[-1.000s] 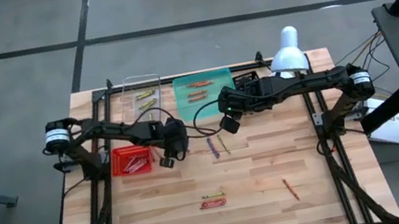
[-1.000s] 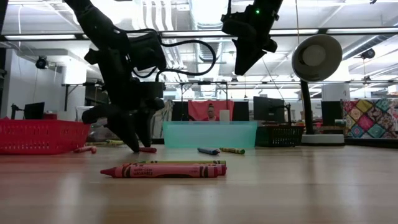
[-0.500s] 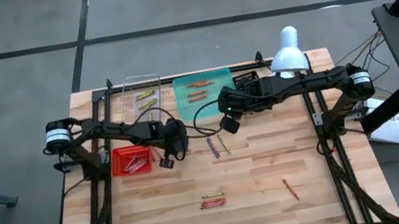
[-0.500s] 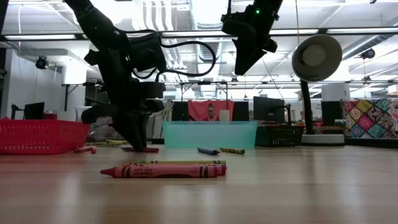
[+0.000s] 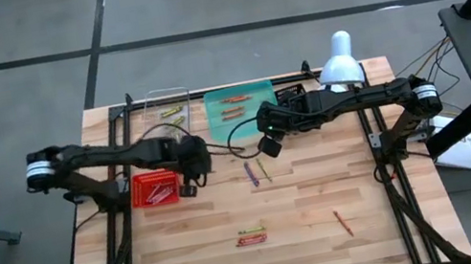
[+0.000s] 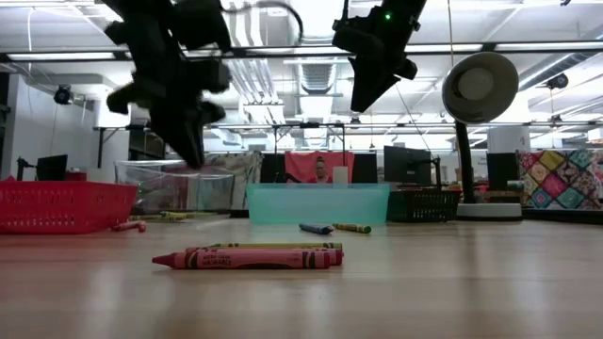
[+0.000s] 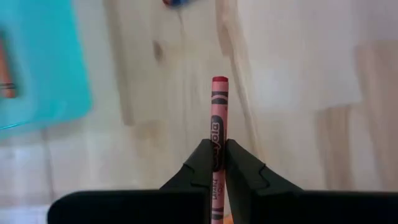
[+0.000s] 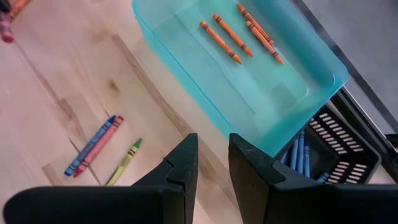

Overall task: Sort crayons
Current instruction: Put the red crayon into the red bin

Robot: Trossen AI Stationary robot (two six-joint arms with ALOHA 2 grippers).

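Above the table near the red basket (image 5: 155,189), the left gripper (image 5: 189,189) hangs off the wood with its fingers (image 7: 200,163) pinched on a red crayon (image 7: 217,130); the crayon runs lengthwise between the two tips and sticks out well past them, its flat end forward, the paper wrapper showing. In the low view that gripper (image 6: 191,151) sits raised above the tabletop. The right gripper (image 5: 270,148) waits in the air just in front of the teal tray (image 5: 263,87), fingers (image 8: 180,165) a little apart, nothing between them. Orange crayons (image 8: 219,34) lie inside the teal tray. Blue crayons (image 8: 301,154) sit in the black basket (image 8: 343,149) beside the tray. Yellow-green crayons (image 5: 173,112) lie in the clear tray (image 5: 166,94) at the back, left of the teal one. On the bare wood between the two grippers lie three loose crayons (image 8: 99,144): a blue and a red touching side by side, and a yellow-green one just beside them. Toward the front edge lie two red crayons and a yellow-green one (image 5: 252,237), close together; a lone orange crayon (image 5: 341,222) lies to their right, well apart. White lamp (image 5: 338,65) at the back right
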